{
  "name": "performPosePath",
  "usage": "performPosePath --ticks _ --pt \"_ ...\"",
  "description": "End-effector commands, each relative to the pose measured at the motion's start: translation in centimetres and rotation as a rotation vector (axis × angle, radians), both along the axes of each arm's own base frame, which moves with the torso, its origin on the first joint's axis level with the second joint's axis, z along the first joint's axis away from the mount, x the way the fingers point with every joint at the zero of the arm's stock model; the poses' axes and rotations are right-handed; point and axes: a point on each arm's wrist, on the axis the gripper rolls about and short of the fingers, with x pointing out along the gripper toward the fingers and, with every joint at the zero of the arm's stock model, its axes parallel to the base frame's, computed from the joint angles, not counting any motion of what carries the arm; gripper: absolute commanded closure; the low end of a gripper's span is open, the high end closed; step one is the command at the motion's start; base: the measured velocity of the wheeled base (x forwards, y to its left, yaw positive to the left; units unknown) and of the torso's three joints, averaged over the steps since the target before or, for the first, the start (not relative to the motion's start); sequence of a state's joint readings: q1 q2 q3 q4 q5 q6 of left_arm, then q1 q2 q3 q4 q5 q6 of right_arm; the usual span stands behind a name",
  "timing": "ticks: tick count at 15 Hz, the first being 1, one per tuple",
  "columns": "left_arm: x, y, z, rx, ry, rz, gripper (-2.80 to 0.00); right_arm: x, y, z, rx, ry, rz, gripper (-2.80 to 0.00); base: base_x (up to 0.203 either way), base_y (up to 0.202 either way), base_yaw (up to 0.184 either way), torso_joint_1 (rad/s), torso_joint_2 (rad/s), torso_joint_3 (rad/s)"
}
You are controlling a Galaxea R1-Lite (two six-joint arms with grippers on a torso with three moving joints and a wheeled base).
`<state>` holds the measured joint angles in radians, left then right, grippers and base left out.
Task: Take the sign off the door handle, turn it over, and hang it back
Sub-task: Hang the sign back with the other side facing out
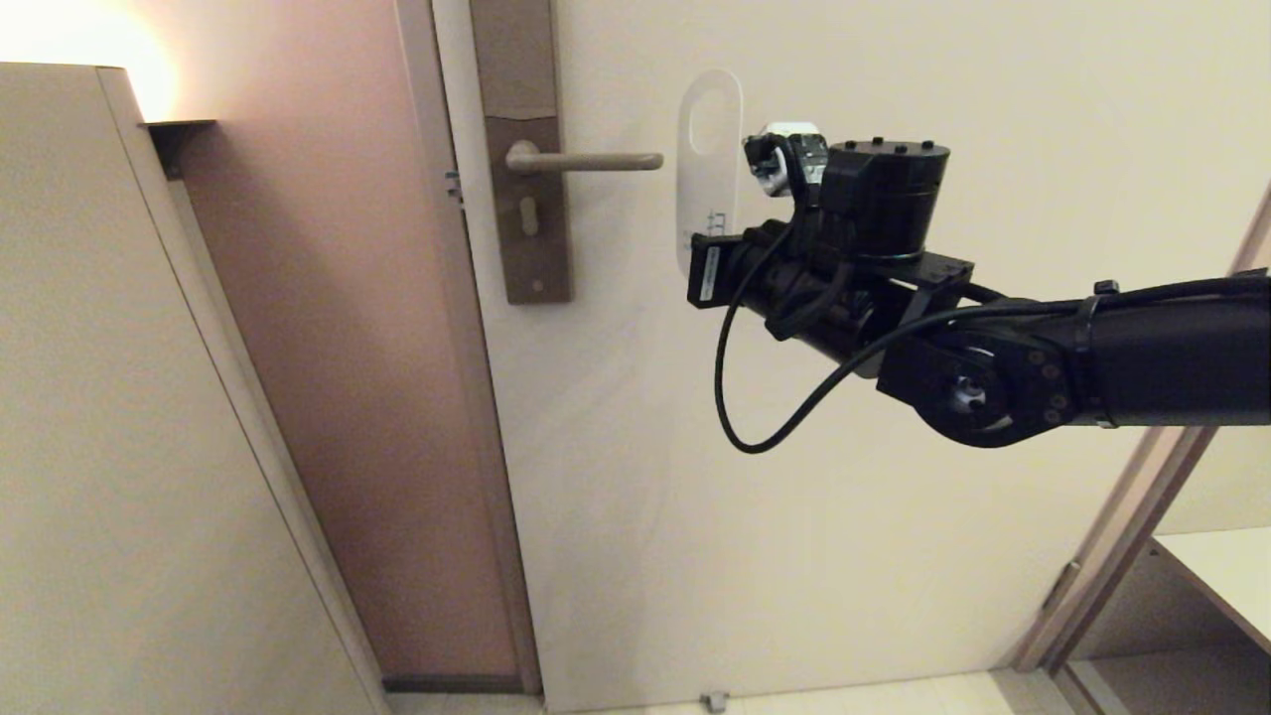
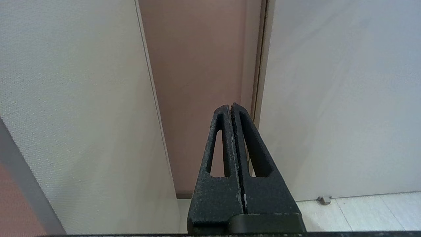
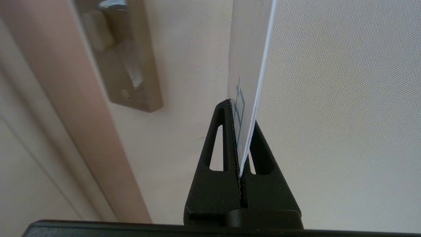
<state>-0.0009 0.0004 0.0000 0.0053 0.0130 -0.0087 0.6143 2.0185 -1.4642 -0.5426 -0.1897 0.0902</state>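
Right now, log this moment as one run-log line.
right hand: shut on sign | sign: off door handle, beside lever tip, white side showing | left hand: shut, parked

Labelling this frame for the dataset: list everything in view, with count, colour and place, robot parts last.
sign: one, white side with teal print showing, off the lever, upright just past its free end, pinched at its lower part
door handle: one, beige-grey lever, horizontal on the backplate
backplate: one, brown, tall, near the door's edge, keyhole below the lever
door: one, cream, filling the middle of the head view
door stop: one, grey, small, on the floor at the door's foot
cabinet: one, beige, on the left
right gripper: one, black, shut on the sign, raised beside the lever
left gripper: one, black, shut, empty, parked low, seen only in its own wrist view
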Motion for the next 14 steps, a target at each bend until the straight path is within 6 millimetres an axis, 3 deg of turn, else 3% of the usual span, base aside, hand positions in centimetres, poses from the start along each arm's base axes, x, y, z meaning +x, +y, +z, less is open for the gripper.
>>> performPosePath --ticks 1,5,14 --pt "0.0 0.0 0.0 0.0 0.0 0.001 0.0 0.8 0.6 -1.1 -0.009 0.013 -0.01 0.0 0.0 0.0 0.0 0.0 0.0 0.0" --pt "0.0 0.0 0.0 0.0 -0.001 0.0 0.0 1.1 1.4 -2.1 -0.021 0.028 -0.008 0.0 0.0 0.0 0.0 0.0 0.0 0.0" --pt "0.0 0.0 0.0 0.0 0.0 0.001 0.0 0.2 4.0 -2.4 -0.019 0.023 0.036 0.0 0.0 0.0 0.0 0.0 0.0 0.0"
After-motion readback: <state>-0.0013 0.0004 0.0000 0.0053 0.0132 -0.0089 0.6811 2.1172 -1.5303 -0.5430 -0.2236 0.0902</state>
